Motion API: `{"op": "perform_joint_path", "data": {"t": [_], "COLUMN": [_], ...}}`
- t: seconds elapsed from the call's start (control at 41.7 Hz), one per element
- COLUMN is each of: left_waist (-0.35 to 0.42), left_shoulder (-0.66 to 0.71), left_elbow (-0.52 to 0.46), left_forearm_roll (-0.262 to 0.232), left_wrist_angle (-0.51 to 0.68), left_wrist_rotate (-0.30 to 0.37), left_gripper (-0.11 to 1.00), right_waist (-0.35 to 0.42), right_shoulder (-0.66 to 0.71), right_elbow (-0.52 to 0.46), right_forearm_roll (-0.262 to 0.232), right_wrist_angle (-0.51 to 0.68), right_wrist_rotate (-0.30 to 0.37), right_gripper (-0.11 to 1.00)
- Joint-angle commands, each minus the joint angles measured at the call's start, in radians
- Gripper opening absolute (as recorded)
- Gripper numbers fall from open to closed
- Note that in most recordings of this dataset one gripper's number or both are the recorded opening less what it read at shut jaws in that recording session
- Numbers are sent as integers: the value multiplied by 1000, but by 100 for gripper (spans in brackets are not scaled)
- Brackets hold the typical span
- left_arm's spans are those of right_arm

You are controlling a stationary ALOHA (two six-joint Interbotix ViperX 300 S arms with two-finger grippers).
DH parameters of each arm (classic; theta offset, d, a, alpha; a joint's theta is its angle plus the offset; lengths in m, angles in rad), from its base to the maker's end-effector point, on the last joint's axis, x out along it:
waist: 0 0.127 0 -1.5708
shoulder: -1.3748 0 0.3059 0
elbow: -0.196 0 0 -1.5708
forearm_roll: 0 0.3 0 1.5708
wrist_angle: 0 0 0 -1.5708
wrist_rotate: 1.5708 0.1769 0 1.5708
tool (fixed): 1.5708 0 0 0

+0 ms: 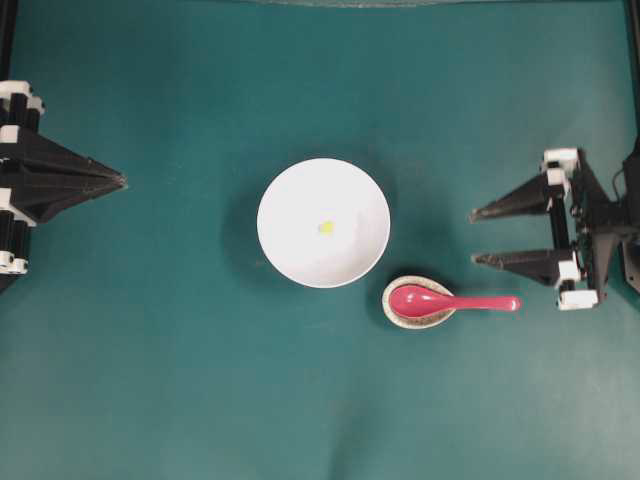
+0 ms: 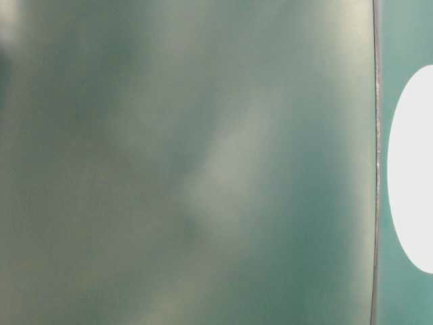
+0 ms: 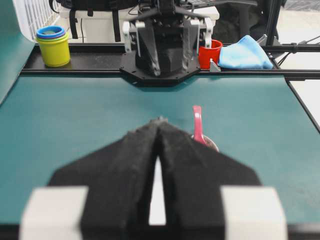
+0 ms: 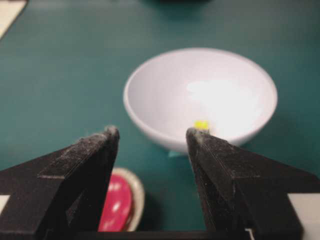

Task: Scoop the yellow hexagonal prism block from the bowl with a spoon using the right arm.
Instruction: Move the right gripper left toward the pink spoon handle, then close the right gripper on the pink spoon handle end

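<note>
**Right claw spread, spoon untouched beside the bowl**

We saw the tiny bright yellow hexagonal block point(image 1: 325, 228) lying near the middle of the large round white bowl point(image 1: 290, 190) on the green table point(image 1: 150, 380). The glossy pink-red spoon point(image 1: 445, 300) rested with its scoop in a small speckled dish point(image 1: 392, 312), just beside the bowl. Our right gripper point(image 1: 472, 236) stood spread wide, near the handle but apart from it. Our left gripper point(image 1: 122, 181) was pressed together, well apart.

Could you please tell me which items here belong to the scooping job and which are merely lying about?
Job: yellow block, white bowl, pink spoon, open right gripper.
Lying about: speckled dish under the spoon, shut left gripper, yellow cup, red cup, blue cloth.
</note>
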Motion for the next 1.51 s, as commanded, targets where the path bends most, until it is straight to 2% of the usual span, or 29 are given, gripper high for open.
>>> {"op": "perform_joint_path", "data": {"t": [0.0,0.192,0.431,0.503,0.623,0.743,0.935,1.054,1.486], "left_waist": [-2,-2,0,-2,-2,-2,-2,-2,-2], "left_shoulder": [2,0,2,0,0,0,0,0,0], "left_elbow": [-28,-28,-28,-28,-28,-28,-28,-28,-28], "left_forearm_roll": [3,8,8,8,8,8,8,8,8], "left_wrist_angle": [-6,-6,-5,-5,-5,-6,-6,-6,9], "left_wrist_rotate": [2,2,2,2,2,2,2,2,2], "left_gripper": [0,0,0,0,0,0,0,0,0], "right_waist": [41,143,304,364,443,505,557,561,561], "right_shoulder": [46,192,405,466,535,575,617,641,673], "right_elbow": [8,41,28,15,0,-15,-29,-31,-32], "right_forearm_roll": [43,152,293,351,446,520,572,591,595], "right_wrist_angle": [-80,-239,-411,-465,-514,-522,-525,-526,-471], "right_wrist_rotate": [-2,-3,-3,-3,-2,-3,-3,-3,3], "right_gripper": [60,60,60,60,60,60,60,60,60]}}
